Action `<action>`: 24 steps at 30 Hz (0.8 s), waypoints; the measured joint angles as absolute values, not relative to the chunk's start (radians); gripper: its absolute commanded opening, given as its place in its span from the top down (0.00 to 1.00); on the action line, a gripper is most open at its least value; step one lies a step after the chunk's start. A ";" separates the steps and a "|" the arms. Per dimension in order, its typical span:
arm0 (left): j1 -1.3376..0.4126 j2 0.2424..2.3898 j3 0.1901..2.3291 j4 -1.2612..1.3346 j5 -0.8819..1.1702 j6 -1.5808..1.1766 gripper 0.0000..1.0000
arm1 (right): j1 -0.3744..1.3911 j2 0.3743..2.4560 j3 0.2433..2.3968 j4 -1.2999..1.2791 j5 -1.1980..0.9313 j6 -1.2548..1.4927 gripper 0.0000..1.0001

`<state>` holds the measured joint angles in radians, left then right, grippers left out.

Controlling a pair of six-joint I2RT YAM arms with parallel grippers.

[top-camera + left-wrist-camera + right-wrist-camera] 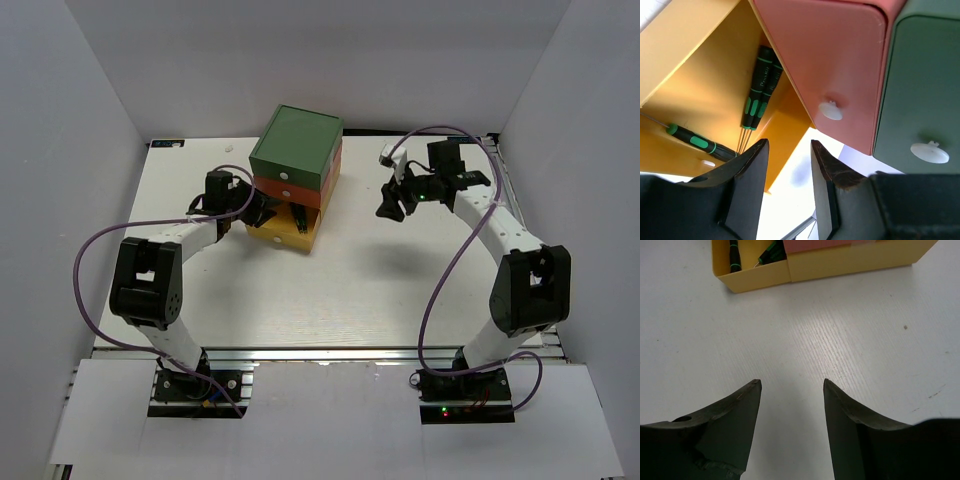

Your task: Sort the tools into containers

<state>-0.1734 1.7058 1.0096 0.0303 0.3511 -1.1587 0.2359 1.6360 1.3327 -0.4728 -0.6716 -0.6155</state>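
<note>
A pair of thin black screwdrivers (759, 92), each with a green band, lies side by side inside the open yellow drawer (700, 70). Their long axes are parallel. The handles run back under the orange drawer (820, 50) and the thin shafts point toward the drawer's near front wall. A third screwdriver (696, 141), also black with green bands, lies crosswise to them along that front wall. In the left wrist view its bare shaft points off to the left and its handle ends close to the tips of the pair. The yellow drawer is the lowest one in the chest (297, 145) and is pulled out toward the near side. The orange drawer above it and the green drawer (920, 75) on top sit much further in, each showing a white knob (830, 110). The left tool (788, 150) hangs just in front of the yellow drawer's open end, its jaws moderately parted with nothing between them. The chest stands at the far middle of the white desk (840, 330). The right tool (791, 385) hovers over bare desk well to the right of the chest, pointing toward the yellow drawer. Its jaws are spread and empty.
</note>
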 measured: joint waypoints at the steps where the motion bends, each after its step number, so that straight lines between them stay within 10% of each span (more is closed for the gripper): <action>1: -0.173 1.705 1.010 0.030 0.351 -1.158 0.51 | 0.238 1.639 1.345 -0.473 -0.675 -0.620 0.40; 24: -0.102 1.073 0.570 0.086 0.363 -0.934 0.50 | 0.467 1.861 1.890 -0.538 -0.768 -0.851 0.36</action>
